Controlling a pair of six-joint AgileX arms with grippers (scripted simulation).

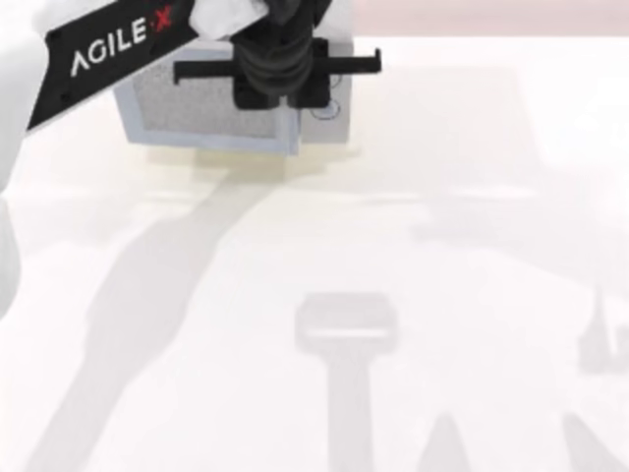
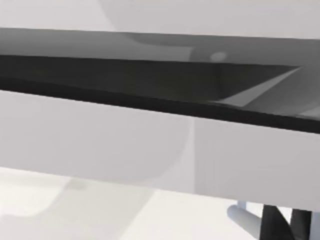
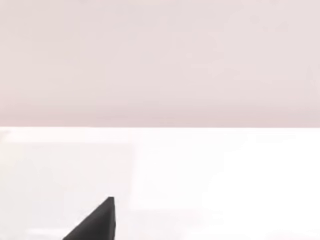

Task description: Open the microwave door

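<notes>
While our left gripper [image 1: 280,98] sits at the microwave door [image 1: 206,110], top left of the desk [image 1: 413,275], we can't tell its finger state. Door looks barely ajar; we pull along its hinge arc. Right arm parked.

microwave [image 1: 324,118] top hidden under left arm [image 1: 108,49], door handle partly seen, right gripper barely in frame
</notes>
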